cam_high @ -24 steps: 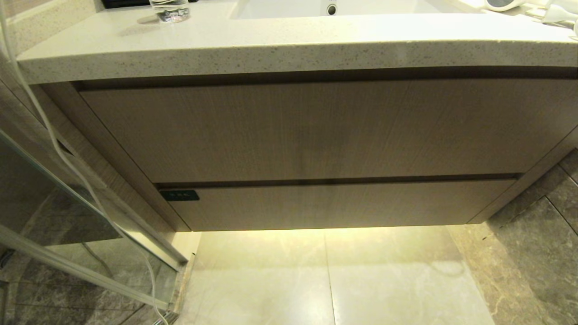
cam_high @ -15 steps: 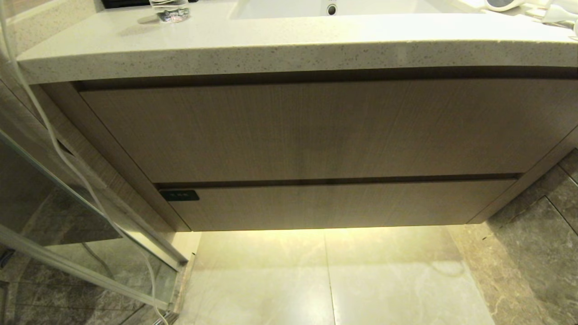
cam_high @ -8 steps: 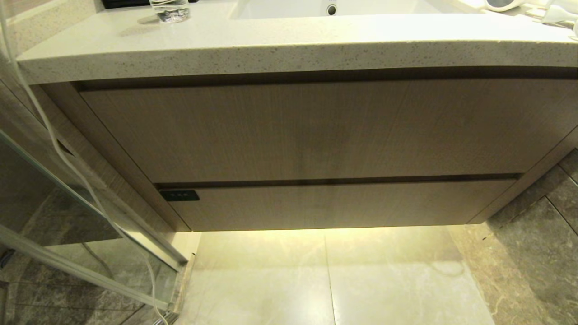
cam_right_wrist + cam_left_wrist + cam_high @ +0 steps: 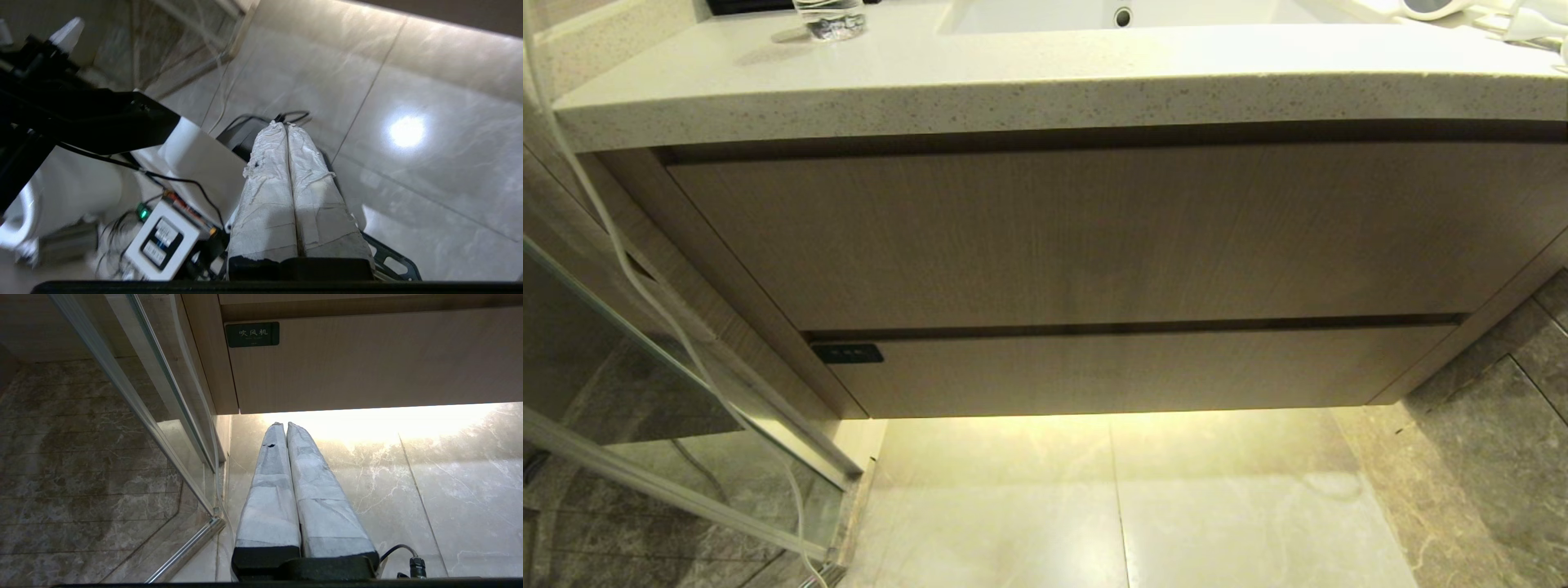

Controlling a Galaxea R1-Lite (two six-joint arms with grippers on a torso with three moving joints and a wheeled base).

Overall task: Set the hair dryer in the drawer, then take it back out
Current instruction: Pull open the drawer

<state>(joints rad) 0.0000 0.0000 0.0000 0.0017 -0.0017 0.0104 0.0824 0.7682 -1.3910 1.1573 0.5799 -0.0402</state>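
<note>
1. Drawer (image 4: 1135, 371): the lower, shallower of two light wood-grain fronts on the vanity, fully shut and flush, no handle. A thin dark gap runs along its top edge, and that is my guess for where a fingertip must hook. A small black tag (image 4: 847, 353) with white characters marks its left corner.
2. Taller front panel (image 4: 1094, 237): above the drawer, also shut. Not my target.
3. Hair dryer (image 4: 1425, 6): on the countertop (image 4: 931, 82) at the far right, to the right of the sink (image 4: 1127, 15). Only a white rounded end with a grey face and more white parts to its right show at the frame's edge; barrel, cord and tie are cut off, so I cannot say which way it lies. I judge it is waiting there to be fetched.
4. Left gripper (image 4: 284, 425): low near the floor, white-wrapped fingers pressed together, holding nothing, pointing toward the drawer's tagged corner but well short of it. Parked, by my reading.
5. Right gripper (image 4: 286, 124): fingers pressed together, empty, aimed down at the pale floor tiles (image 4: 408, 130) beside the robot's own base. Not yet near drawer or dryer.
6. Glass (image 4: 829, 18): on the countertop's left, clear of the work.
7. Status: right gripper on the move; fetching the dryer comes first.
</note>
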